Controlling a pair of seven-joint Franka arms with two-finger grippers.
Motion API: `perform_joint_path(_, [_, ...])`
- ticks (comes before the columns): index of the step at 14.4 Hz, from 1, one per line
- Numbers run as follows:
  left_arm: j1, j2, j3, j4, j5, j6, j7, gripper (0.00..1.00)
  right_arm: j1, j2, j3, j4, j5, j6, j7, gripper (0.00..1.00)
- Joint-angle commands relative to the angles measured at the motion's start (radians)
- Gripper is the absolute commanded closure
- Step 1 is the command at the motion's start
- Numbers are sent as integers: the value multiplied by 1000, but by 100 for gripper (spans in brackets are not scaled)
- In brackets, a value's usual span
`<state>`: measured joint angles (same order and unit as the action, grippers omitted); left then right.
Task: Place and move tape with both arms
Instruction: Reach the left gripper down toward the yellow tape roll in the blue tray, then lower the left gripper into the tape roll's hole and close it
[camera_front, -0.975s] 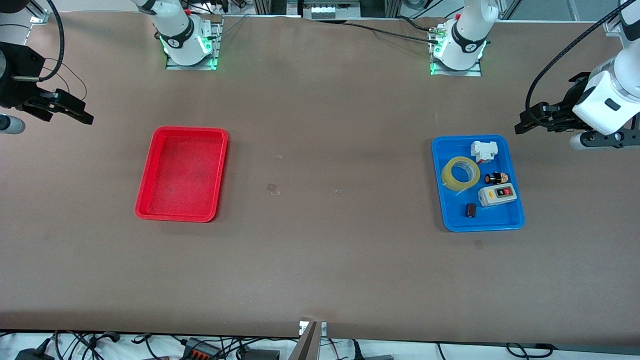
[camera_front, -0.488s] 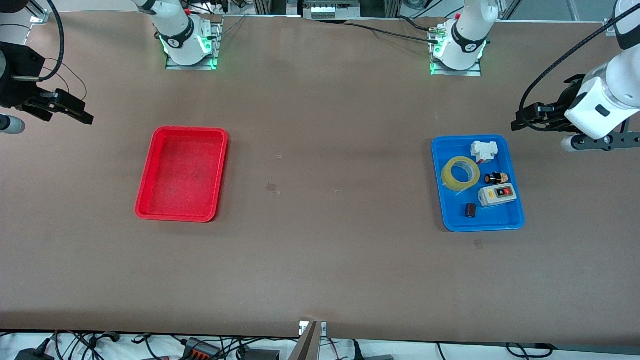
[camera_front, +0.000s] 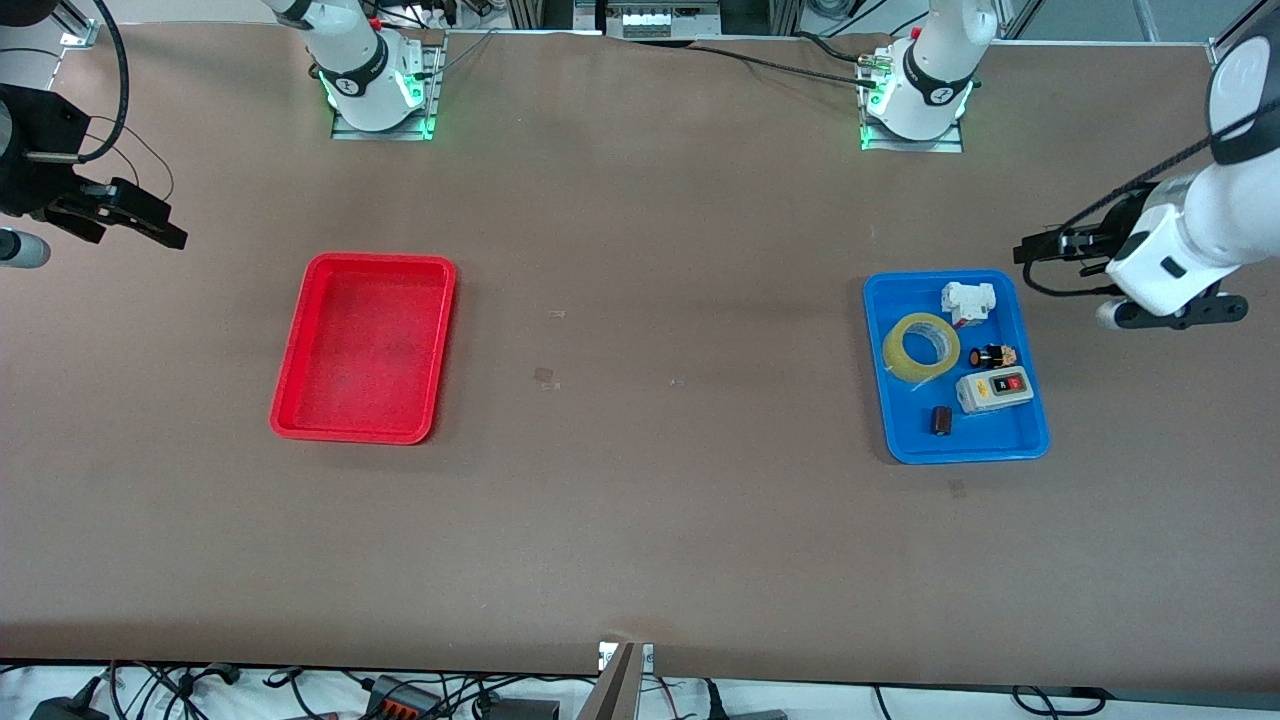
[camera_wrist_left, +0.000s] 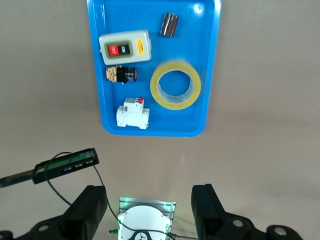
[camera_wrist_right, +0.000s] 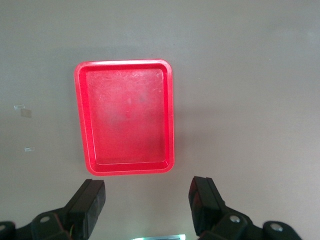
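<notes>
1. Front view: the tape (camera_front: 921, 346) lies flat, ring opening upward, in the blue tray (camera_front: 1003, 447), on the tray's side toward the table's middle. The left gripper (camera_front: 1045, 245) hangs over bare table just off the tray's corner nearest the left arm's end, so the tape lies toward the front camera and toward the table's middle from it. The left arm is judged much the nearer. The right gripper (camera_front: 150, 228) waits over bare table off the red tray (camera_front: 290, 400).

2. Left wrist view: fingers (camera_wrist_left: 86, 207) stand wide apart, holding nothing. The roll has no long axis. A white breaker (camera_wrist_left: 132, 114) and black knob (camera_wrist_left: 121, 74) sit beside the tape; room is tight there.

3. Right wrist view: fingers (camera_wrist_right: 86, 200) spread wide, empty. The tray below holds nothing. The brown table surface (camera_wrist_right: 250, 100) is flat.
</notes>
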<state>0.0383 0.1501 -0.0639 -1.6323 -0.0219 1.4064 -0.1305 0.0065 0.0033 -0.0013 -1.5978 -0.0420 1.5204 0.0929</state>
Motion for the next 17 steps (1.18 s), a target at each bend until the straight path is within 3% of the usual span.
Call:
perform_joint_path(1, [8, 5, -4, -107, -9, 105, 20, 0, -3, -6, 0, 2, 11, -2, -22, 2])
perform_joint_path(9, [18, 31, -4, -461, -9, 630, 22, 0, -5, -5, 0, 4, 11, 0, -22, 2])
perform_joint_path(13, [18, 103, -4, -514, -7, 772, 22, 0, -3, 0, 0, 4, 11, 1, -22, 2])
perform_joint_path(17, [18, 180, -4, -514, -7, 789, 22, 0, -5, 0, 0, 4, 11, 1, -22, 2])
